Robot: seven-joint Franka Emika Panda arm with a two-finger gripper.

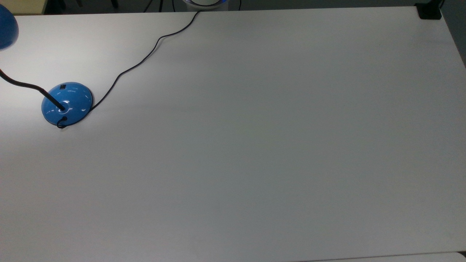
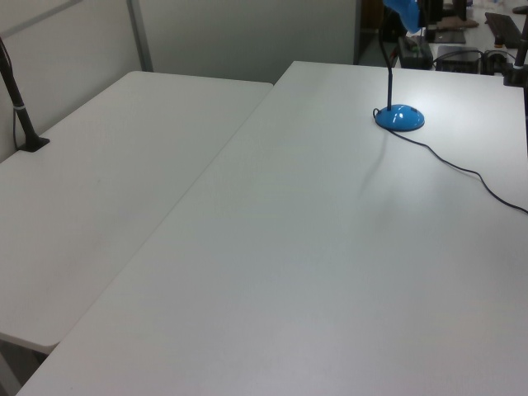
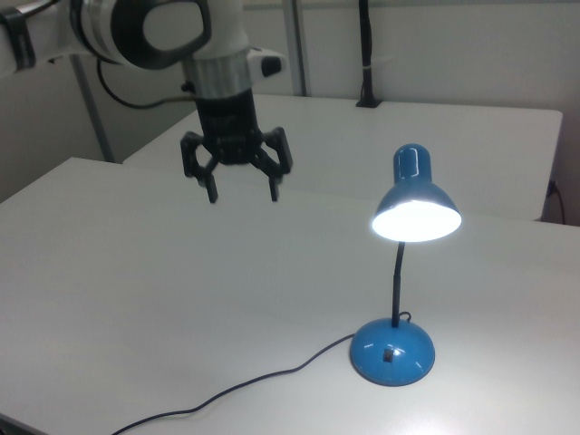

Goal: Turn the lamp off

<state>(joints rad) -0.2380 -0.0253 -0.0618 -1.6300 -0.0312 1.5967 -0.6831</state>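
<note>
The lamp stands near the top view's left edge, with a glossy blue dome base, a small black switch on it, a thin black gooseneck and a blue shade. In the right view the shade glows bright, above the base and switch. In the left view the base sits far back on the table. My gripper hangs open and empty above the table, up and to the right view's left of the shade, well apart from the base.
The black cord runs from the base to the table's far edge in the top view. A second white table adjoins, with a black post clamped on it. A black clamp sits at the top view's upper right corner.
</note>
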